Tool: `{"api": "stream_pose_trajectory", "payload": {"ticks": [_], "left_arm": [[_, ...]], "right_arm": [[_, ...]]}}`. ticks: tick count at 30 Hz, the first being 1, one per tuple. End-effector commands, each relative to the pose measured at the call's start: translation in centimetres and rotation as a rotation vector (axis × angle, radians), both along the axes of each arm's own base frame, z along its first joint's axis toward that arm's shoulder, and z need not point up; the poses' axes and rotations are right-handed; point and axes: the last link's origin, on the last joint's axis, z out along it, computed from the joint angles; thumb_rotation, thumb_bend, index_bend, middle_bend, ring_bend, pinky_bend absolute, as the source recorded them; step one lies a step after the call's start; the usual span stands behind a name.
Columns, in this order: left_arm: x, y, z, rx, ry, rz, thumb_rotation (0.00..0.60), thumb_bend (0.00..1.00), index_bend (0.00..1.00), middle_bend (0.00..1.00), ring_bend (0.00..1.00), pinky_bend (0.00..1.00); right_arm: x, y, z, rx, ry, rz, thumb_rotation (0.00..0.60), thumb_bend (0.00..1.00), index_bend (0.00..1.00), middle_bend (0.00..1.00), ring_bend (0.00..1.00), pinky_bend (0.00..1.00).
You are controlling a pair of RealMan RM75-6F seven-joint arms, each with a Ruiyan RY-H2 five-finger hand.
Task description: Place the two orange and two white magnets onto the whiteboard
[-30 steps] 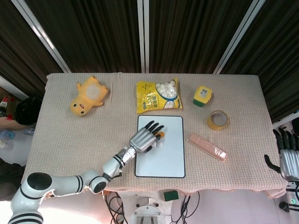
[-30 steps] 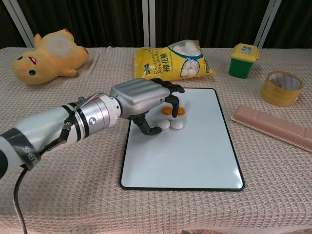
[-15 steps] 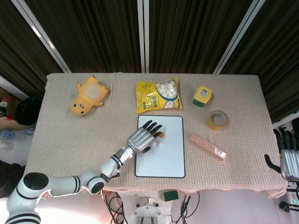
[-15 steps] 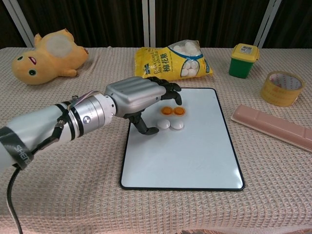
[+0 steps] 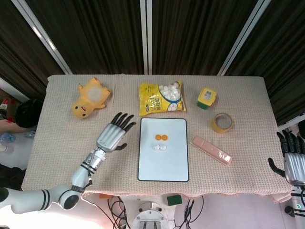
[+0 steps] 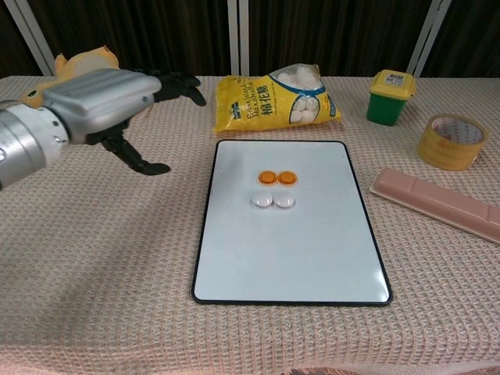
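Fingers are spread and nothing is held by the left hand, left of the whiteboard. Orange magnets and white magnets are set on it. The right hand, far right, is seen empty, fingers apart.

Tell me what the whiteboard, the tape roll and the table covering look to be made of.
Whiteboard: smooth glossy white panel, dark rim, probably coated metal since magnets sit on it. Tape roll: translucent yellowish plastic film. Table covering: beige woven fabric with waffle texture.
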Motion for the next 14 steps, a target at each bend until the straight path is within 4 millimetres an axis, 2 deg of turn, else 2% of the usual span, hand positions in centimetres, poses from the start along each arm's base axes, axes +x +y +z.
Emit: {"api": "stream_pose_trajectory", "payload": {"ticks": [1, 3, 6, 7, 11, 14], "left_arm": [[-6.1, -4.4, 5.5, 0.116, -0.003, 0.157, 0.6, 0.16, 0.13, 0.05, 0.0, 0.06], [-8.8, -6.5, 7.7, 0.197, -0.061, 0.212, 0.573, 0.14, 0.11, 0.05, 0.0, 0.06], [-12.4, -9.1, 9.9, 0.303, -0.081, 0.26, 0.454, 0.12, 0.11, 0.05, 0.0, 0.06], [-13.3, -9.9, 10.4, 0.32, -0.079, 0.276, 0.44, 0.11, 0.11, 0.05, 0.0, 0.06], [-15.6, -12.7, 11.4, 0.343, -0.061, 0.331, 0.437, 0.11, 0.11, 0.05, 0.0, 0.06], [-16.1, -13.7, 11.5, 0.343, -0.053, 0.335, 0.437, 0.11, 0.11, 0.05, 0.0, 0.06]], "right_arm": [[-0.1, 0.2, 0.0, -0.026, -0.013, 0.02, 0.6, 0.31, 0.0, 0.0, 0.0, 0.0], [-0.5, 0.4, 0.0, -0.04, -0.007, 0.023, 0.6, 0.3, 0.0, 0.0, 0.0, 0.0], [-1.4, 0.6, -0.3, -0.039, 0.034, 0.007, 0.6, 0.29, 0.0, 0.0, 0.0, 0.0], [-1.5, 0.7, -0.5, -0.035, 0.031, 0.002, 0.6, 0.29, 0.0, 0.0, 0.0, 0.0], [-1.8, 0.9, -0.7, -0.031, 0.024, -0.004, 0.6, 0.29, 0.0, 0.0, 0.0, 0.0], [-1.7, 0.9, -0.8, -0.025, 0.017, 0.0, 0.6, 0.29, 0.0, 0.0, 0.0, 0.0]]}}
